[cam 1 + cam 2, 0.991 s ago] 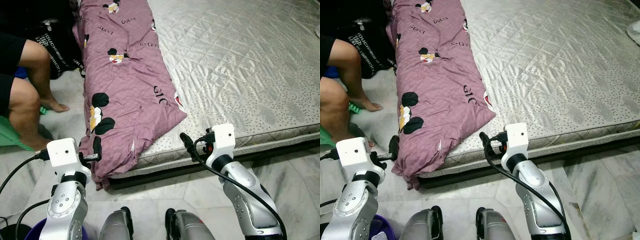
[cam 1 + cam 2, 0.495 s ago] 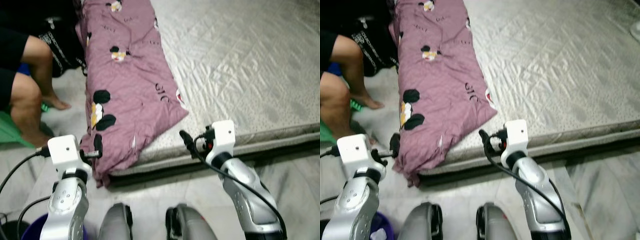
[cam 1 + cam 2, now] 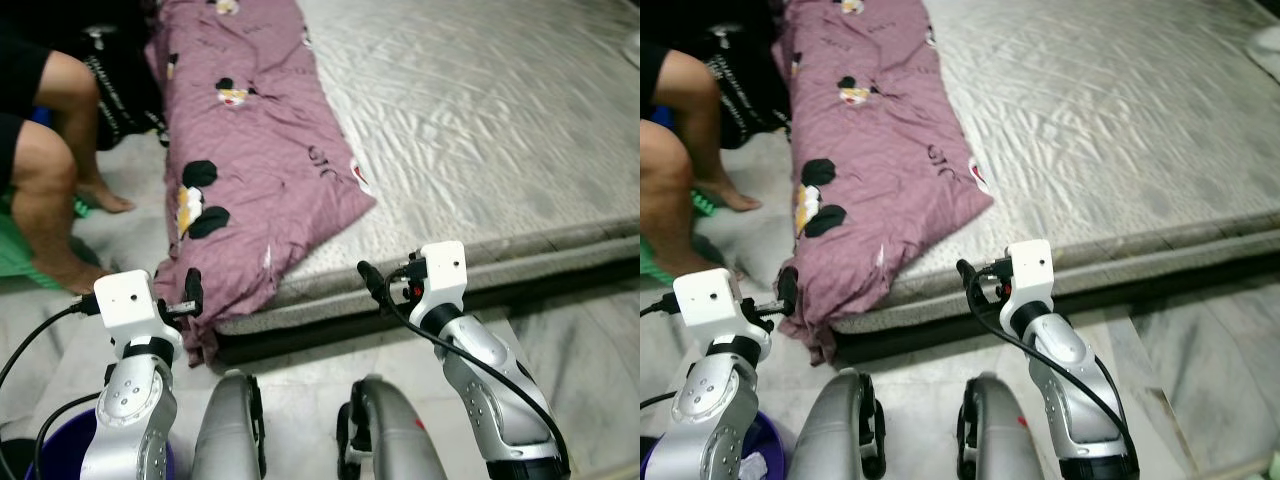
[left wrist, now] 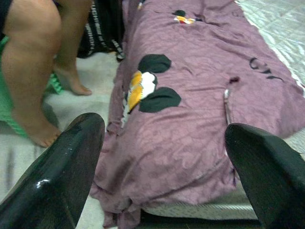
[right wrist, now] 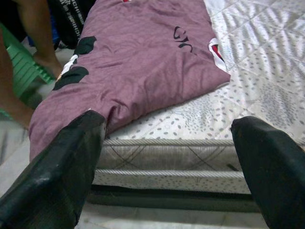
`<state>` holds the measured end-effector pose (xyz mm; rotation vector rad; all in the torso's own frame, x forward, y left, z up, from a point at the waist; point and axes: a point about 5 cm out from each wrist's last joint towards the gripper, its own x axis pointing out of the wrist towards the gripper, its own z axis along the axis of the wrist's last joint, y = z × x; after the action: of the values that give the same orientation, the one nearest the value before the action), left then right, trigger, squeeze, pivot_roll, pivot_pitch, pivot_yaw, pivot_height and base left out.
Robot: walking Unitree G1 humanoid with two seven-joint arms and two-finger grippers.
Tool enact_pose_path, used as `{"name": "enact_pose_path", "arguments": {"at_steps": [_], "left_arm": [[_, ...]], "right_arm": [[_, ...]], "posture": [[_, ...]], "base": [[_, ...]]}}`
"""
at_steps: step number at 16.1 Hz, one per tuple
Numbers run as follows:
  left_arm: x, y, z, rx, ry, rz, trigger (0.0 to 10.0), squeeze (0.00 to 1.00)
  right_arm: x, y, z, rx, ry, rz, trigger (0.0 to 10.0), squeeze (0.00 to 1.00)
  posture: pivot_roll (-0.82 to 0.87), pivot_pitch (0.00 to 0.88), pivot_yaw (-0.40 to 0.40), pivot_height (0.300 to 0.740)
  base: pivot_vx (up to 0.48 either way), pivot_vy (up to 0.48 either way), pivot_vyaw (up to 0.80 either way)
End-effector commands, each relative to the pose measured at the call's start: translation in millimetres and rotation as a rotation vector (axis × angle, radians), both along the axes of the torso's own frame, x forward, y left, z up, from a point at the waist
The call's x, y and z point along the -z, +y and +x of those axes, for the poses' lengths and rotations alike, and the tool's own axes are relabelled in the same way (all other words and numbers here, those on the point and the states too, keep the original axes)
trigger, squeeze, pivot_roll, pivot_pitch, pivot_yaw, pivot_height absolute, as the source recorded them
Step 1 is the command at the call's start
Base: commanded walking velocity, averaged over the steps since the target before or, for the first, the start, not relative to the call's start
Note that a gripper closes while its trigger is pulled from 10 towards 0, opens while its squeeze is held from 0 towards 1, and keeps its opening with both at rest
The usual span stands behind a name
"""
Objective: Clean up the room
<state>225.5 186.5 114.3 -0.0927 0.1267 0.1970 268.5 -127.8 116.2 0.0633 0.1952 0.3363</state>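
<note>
1. A purple blanket (image 3: 255,160) lies along the mattress (image 3: 480,130) edge, one corner drooping toward the floor
2. Left gripper (image 4: 167,162) and right gripper (image 5: 167,157) hover before it, fingers apart

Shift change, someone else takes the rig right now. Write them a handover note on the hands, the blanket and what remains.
Left hand: open, holding nothing, raised just off the drooping near corner of the purple blanket.
Right hand: open, holding nothing, in front of the mattress edge, beside the blanket's other near corner.
Blanket: lies lengthwise along the mattress's left side, its near end spilling over the edge toward the floor. Not gripped.
A person's legs are on the floor to the left of the bed.
Done: the robot stands at the foot of the bed with both hands up.
Left: take hold of the blanket and tidy it, probably.
</note>
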Motion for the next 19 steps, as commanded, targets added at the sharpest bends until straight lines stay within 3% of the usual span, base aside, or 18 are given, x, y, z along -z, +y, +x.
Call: {"name": "enact_pose_path", "arguments": {"at_steps": [1,4,10,19], "left_arm": [[3.1,2.7,-1.8,-0.017,0.013,-0.007,10.0,0.0],[3.5,2.8,-1.6,-0.02,0.013,-0.011,10.0,0.0],[3.7,2.6,0.8,-0.026,0.01,-0.015,10.0,0.0],[1.7,2.7,0.7,-0.012,-0.013,-0.032,10.0,0.0]], "right_arm": [[2.4,0.4,-0.7,-0.01,0.008,0.002,10.0,0.0],[3.1,0.7,-0.2,-0.014,0.008,0.001,10.0,0.0],[3.7,0.8,1.9,-0.018,0.007,0.003,10.0,0.0],[4.9,1.4,3.2,-0.017,0.013,0.016,10.0,0.0]], "posture": [[0.0,0.207,-0.004,0.639],[0.0,0.202,-0.004,0.619],[0.0,0.199,-0.008,0.534],[0.0,0.203,-0.007,0.534]], "base": [[0.0,0.0,0.0],[0.0,0.0,0.0],[0.0,0.0,0.0],[0.034,0.0,0.0]]}}
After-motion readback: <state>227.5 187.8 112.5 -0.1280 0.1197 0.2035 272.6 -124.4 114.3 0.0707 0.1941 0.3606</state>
